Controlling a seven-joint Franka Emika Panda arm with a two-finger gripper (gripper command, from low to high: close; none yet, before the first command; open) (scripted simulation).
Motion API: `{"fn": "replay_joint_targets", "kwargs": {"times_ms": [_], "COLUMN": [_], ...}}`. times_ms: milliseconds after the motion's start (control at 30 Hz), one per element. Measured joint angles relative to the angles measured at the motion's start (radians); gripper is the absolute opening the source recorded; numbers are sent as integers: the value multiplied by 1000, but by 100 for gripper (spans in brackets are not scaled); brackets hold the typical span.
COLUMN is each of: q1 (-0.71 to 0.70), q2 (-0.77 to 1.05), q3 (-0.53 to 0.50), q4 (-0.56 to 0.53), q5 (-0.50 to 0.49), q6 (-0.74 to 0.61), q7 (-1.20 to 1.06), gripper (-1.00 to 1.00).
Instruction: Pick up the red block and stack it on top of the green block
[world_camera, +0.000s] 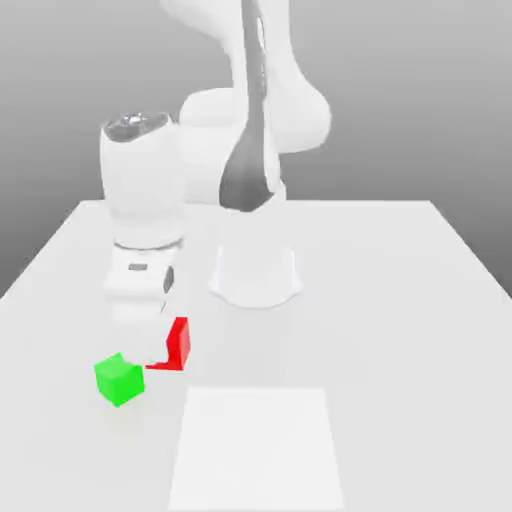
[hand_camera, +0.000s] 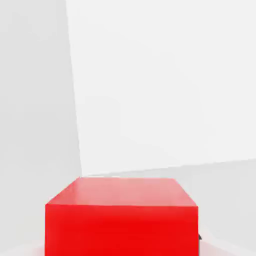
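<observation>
Two blocks are concerning me, and I am starting at the gripper (world_camera: 165, 335), which is clamping the red block (world_camera: 178, 345); in the hand view the red block (hand_camera: 121, 216) is sitting right between the jaws. I am judging it lifted off the white table (world_camera: 400, 300), though only barely. The green block (world_camera: 119, 379) is resting on the table just beside it, at about eight o'clock. I am reading this as the carry step; next I am needing height, then alignment squarely over the green block before lowering.
</observation>
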Motion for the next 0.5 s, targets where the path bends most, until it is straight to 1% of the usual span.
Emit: {"fn": "replay_joint_targets", "kwargs": {"times_ms": [333,367,400,500], "q1": [-121,-120,-107,-44], "q2": [-76,-74,-63,-6], "q3": [-96,-108,-120,-156], "q4": [-11,-11,-11,-7], "q5": [-158,-154,-127,5], "q6": [-45,-44,-37,-5], "q7": [-224,-250,-280,-383], "gripper": [-100,-100,-100,-100]}}
